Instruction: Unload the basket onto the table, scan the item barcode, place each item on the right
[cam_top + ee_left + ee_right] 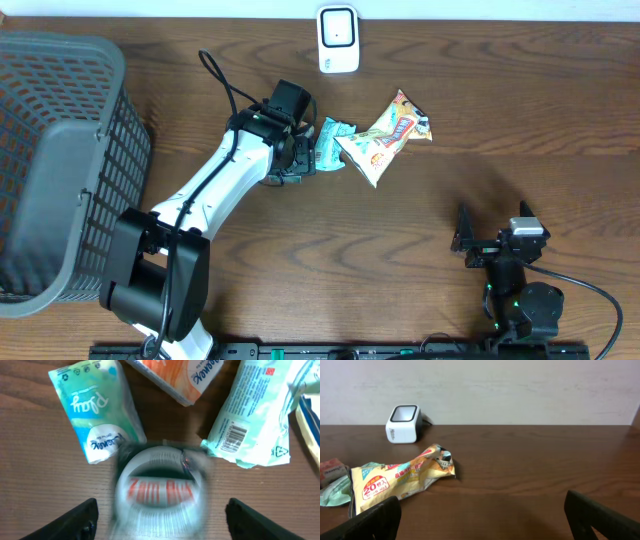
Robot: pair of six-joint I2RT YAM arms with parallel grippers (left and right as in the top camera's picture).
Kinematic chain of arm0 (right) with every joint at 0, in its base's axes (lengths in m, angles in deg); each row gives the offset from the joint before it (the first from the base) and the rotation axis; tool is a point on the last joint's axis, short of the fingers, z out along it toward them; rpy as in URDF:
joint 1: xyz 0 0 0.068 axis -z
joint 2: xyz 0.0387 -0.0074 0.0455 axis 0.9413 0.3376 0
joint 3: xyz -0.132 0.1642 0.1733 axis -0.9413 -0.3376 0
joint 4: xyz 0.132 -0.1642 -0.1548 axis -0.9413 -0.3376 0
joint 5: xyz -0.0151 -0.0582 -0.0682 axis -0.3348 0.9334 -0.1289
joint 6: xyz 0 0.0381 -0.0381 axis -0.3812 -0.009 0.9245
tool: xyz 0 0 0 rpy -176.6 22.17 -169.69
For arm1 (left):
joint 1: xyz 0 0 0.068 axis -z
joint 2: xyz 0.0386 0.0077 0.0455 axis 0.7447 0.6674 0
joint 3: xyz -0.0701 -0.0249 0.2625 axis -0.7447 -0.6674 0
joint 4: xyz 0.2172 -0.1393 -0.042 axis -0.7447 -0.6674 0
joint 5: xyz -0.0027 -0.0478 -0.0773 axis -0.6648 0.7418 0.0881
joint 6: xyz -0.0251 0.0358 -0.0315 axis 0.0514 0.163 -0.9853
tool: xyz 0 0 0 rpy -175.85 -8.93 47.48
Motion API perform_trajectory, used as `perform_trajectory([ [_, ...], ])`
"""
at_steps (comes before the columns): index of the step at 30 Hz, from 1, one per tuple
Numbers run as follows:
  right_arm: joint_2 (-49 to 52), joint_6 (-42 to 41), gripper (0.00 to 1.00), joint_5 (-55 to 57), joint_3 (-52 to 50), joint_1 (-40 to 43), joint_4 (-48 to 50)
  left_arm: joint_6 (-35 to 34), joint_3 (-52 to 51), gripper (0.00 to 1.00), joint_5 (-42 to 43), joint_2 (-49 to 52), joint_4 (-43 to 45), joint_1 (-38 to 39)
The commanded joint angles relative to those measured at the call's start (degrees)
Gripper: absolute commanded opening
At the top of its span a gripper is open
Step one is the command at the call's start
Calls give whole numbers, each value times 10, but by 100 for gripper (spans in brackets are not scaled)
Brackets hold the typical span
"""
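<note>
As the left arm (215, 185) stretches forward, the left claw (161, 507) gapes open around a blurred square packet (160, 491) (fingers not touching it); right claw (481, 500) hangs open too, empty.

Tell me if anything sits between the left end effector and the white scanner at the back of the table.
An orange packet does. It lies on the tabletop between the left end effector and the white scanner; the yellow snack bag lies right of that line, the basket far to the left.
</note>
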Motion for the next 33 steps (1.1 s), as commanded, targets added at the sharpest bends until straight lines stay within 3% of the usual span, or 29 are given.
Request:
perform_trajectory([
  [1,-3,7,99,0,-1,-1,-1,-8,-1,82,-5,0,2,1],
  [4,-3,7,99,0,-1,-1,-1,-6,0,88,-5,0,2,0],
  [9,-3,7,99,0,-1,-1,-1,3,8,88,-5,-17,-3,-10],
  [20,-3,7,99,0,-1,-1,-1,3,21,89,-7,-174,-38,-42],
  [23,-3,7,99,0,-1,-1,-1,3,21,99,-21,-215,-59,-42],
  [33,-3,7,99,0,-1,-1,-1,3,21,98,-22,-263,-137,-42],
])
